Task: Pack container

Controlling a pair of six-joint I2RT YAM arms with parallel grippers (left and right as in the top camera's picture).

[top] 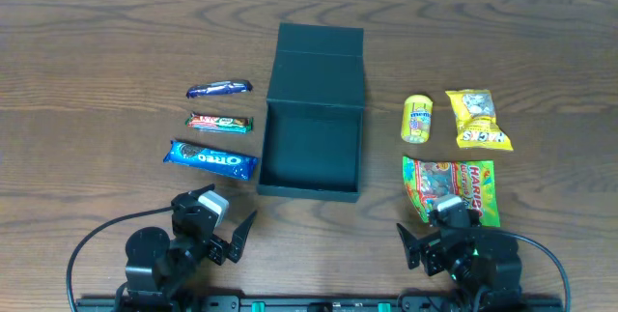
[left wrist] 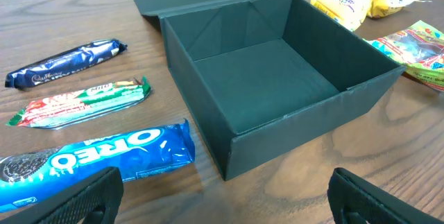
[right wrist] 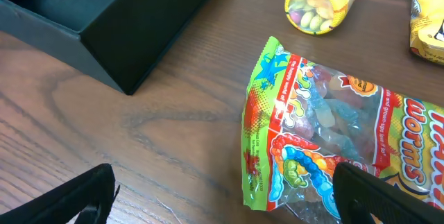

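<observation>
1. Matte cardboard, teal-black: the container (top: 311,148), rectangular and empty, with its hinged flap lid lying open on the far side.
2. Location: mid-table, between the Oreo packet (top: 210,158) and the gummy-worm bag (top: 450,188).
3. Handling (judged): light and stiff; thin walls may dent, and the matte surface is unlikely to slip. Best hold: a side wall's rim, one finger inside.
4. Left gripper (left wrist: 222,200), right gripper (right wrist: 222,196): jaws spread wide, holding nothing.
</observation>
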